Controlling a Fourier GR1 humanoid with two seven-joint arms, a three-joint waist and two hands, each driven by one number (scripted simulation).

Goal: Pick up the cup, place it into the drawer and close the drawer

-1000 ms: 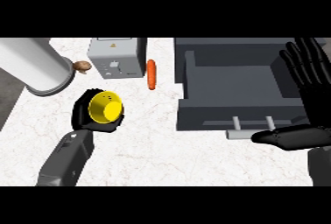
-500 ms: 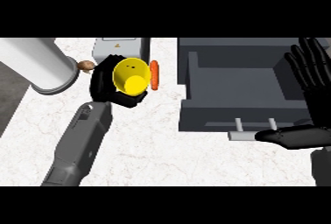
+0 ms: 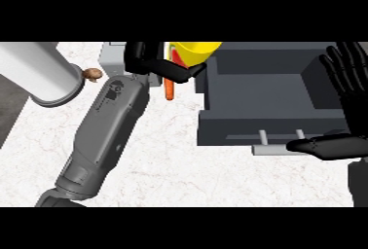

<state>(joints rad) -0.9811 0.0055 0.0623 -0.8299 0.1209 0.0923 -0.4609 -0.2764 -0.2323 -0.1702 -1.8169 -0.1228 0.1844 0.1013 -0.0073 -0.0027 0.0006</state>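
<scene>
Left hand (image 3: 155, 61) curled round yellow cup (image 3: 194, 51) beside open drawer (image 3: 269, 127); right hand (image 3: 345, 97) spread, resting.

Kitchen: marble counter (image 3: 179, 165), drawer (image 3: 259, 92)

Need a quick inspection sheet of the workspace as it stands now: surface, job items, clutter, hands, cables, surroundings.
Surface: white marbled counter.
Job's things: yellow cup held at the view's top edge, beside the drawer's left wall; grey drawer open, nothing seen inside.
Clutter: orange carrot, small brown item, pale cylinder.
Hands: left hand curled round the cup; right hand open, resting at the right edge.
Cables: nothing seen.
Surroundings: dark floor past the counter's left edge.
</scene>
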